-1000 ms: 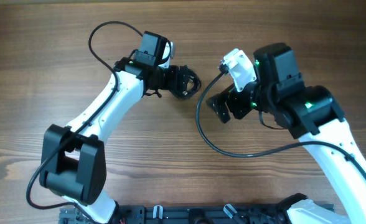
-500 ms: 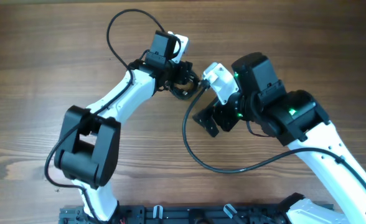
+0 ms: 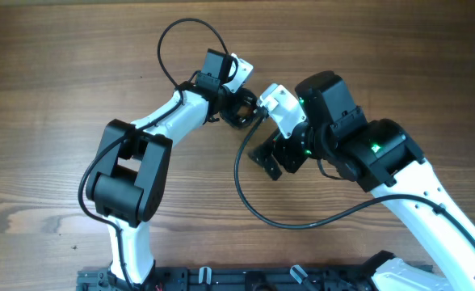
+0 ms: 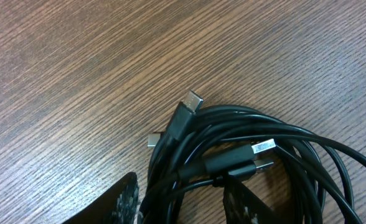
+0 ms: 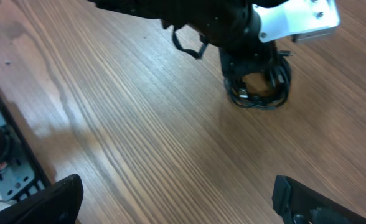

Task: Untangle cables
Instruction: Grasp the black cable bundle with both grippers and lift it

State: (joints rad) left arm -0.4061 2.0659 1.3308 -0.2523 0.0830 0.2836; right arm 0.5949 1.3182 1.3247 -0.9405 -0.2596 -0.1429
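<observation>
Cables: knotted coil (image 4: 233, 155) on the bench (image 4: 58, 74), long axis roughly left to right.
Plugs: left wrist view only; one (image 4: 192, 101) aims up-right, another (image 4: 264, 147) aims right.
Left pincer (image 4: 183, 200): part open around the coil's edge.
Right pincer (image 5: 175, 190): spread wide, near the coil but apart from it.

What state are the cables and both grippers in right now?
cables: tangled in one coil, resting on the table.
plugs: unplugged, sticking out of the coil.
left gripper: part open around the cables, at the coil's edge.
right gripper: open, empty, apart from the coil.
</observation>
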